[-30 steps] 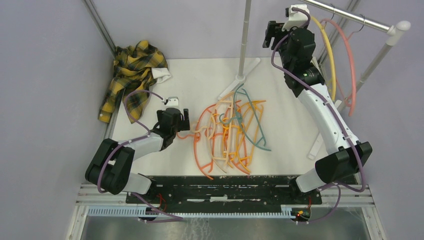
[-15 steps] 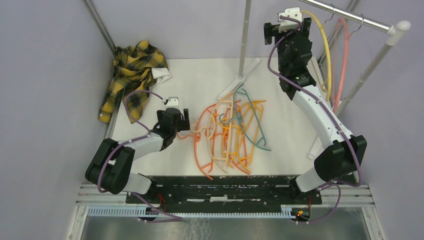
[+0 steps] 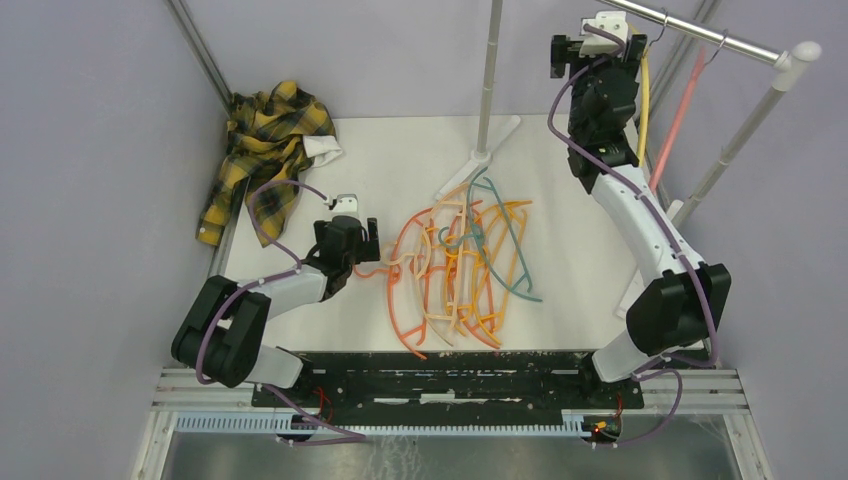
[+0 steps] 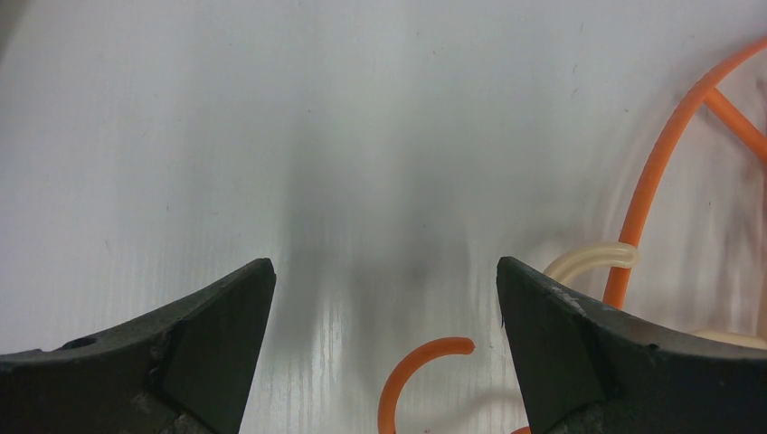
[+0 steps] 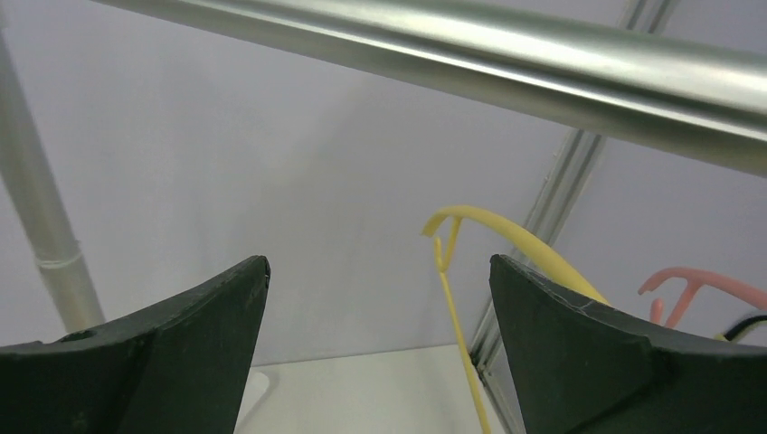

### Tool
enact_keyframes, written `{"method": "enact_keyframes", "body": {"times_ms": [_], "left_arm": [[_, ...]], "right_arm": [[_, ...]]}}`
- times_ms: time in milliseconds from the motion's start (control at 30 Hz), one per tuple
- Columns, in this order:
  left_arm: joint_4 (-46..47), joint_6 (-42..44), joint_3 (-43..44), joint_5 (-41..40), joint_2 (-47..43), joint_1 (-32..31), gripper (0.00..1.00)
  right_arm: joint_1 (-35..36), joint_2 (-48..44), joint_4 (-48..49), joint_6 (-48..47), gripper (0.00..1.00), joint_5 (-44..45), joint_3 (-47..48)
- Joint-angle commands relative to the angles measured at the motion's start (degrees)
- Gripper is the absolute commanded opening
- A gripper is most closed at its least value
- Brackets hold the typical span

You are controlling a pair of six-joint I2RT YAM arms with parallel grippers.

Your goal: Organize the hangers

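Right gripper (image 5: 380,267) wider, nearer the rail (image 5: 452,54) (yellow hanger (image 5: 466,212) now edge-on)

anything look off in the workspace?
Plaid shirt lies crumpled over the table's far-left corner. Hangers sit in a tangled pile mid-table; only a yellow hanger and a pink hanger are up at the rail.

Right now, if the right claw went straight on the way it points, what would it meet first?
Probably the yellow hanger, ahead of the open right claw; the silver rail passes above. Depth is unclear.
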Motion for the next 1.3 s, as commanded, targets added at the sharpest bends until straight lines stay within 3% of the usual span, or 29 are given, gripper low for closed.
{"method": "enact_keyframes", "body": {"times_ms": [0,500,667,933,1267], "left_arm": [[3.11,-2.73,1.67,0.33,0.31,0.03,0.99],[3.12,-2.47,1.72,0.68,0.41,0.02,0.99],[3.12,-2.47,1.69,0.75,0.24,0.06,0.99],[3.1,-2.47,1.5,0.76,-0.3,0.05,0.99],[3.01,-2.64,1.05,0.54,-1.16,0.03,0.99]], "right_arm": [[-2.13,-0.41,5.15,2.02,1.0,4.29,0.97],[-9.14,-8.01,9.98,5.85,1.0,18.16,-8.01],[-13.98,-11.54,9.19,11.62,1.0,20.61,-11.32],[-19.82,-15.12,0.25,18.9,1.0,19.29,-12.04],[-20.13,-19.23,-6.78,20.52,1.0,8.04,-13.81]]}}
